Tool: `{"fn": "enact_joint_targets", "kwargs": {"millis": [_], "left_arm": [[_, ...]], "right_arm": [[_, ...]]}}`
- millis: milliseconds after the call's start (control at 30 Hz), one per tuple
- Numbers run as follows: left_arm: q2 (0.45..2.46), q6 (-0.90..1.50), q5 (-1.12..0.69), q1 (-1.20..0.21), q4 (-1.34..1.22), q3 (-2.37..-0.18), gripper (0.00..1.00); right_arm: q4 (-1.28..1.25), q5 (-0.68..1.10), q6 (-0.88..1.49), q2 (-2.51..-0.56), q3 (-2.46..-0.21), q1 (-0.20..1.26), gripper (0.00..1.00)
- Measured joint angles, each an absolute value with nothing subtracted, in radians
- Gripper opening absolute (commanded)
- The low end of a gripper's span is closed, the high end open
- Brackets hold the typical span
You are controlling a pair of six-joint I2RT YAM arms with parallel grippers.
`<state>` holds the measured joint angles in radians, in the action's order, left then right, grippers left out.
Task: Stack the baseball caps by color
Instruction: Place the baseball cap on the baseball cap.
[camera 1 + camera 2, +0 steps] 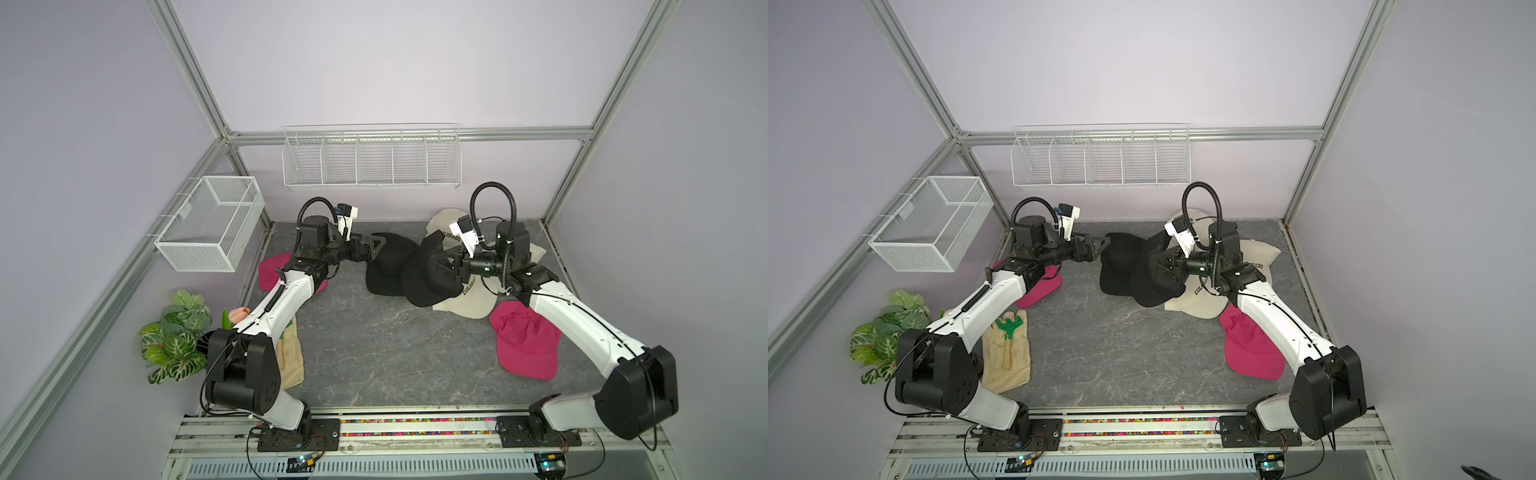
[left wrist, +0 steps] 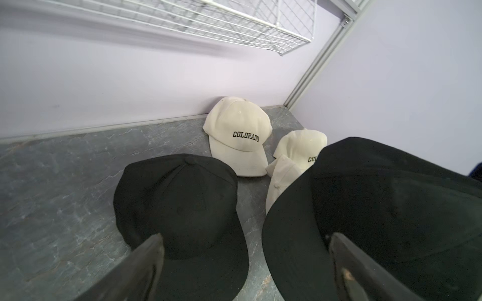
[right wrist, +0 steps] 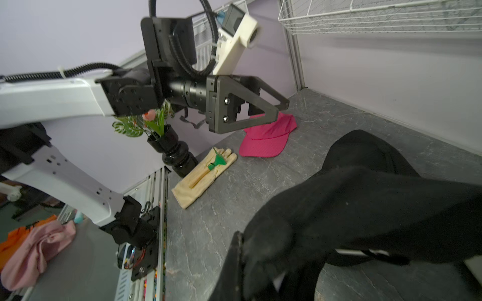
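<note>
Right gripper (image 1: 436,264): clamped on the held black cap (image 1: 428,286), far centre-right.
Left gripper (image 1: 376,245): jaws wide, empty.
Resting black cap (image 1: 388,266): far centre, just left of the held black cap, brim nearward.
Likely move: right arm, leftward.

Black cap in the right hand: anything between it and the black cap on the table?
Nothing visible: the held black cap borders the resting black cap. The open left hand hovers at that cap's opposite edge.

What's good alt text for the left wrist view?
The left gripper, open, frames a black cap lying on the grey tabletop; a second black cap looms close beside it. Three cream caps, one reading COLORADO, sit behind by the wall.
</note>
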<state>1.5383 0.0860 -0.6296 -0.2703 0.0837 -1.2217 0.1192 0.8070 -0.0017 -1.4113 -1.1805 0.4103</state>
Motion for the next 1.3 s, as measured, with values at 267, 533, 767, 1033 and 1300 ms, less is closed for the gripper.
{"fn": "enact_joint_targets", "kwargs": {"millis": [267, 533, 767, 1033, 1300], "left_arm": [[1.527, -0.416, -0.826, -0.352, 0.446, -1.372, 1.00], [1.572, -0.882, -0.960, -0.428, 0.925, -1.521, 1.00], [1.665, -0.936, -0.874, -0.519, 0.994, -1.525, 0.91], [1.692, -0.970, -0.868, -0.528, 1.024, -1.575, 0.64], [1.736, -1.045, -0.928, -0.537, 1.112, -1.586, 0.69]], "right_arm": [[0.543, 0.789, -0.601, -1.420, -1.217, 0.530, 0.08], [0.803, 0.774, -0.997, -1.424, -1.231, 0.556, 0.07], [0.948, 0.699, -1.166, -1.445, -1.321, 0.605, 0.07], [1.006, 0.649, -1.228, -1.454, -1.336, 0.631, 0.07], [0.997, 0.643, -1.239, -1.454, -1.336, 0.621, 0.07]]}}
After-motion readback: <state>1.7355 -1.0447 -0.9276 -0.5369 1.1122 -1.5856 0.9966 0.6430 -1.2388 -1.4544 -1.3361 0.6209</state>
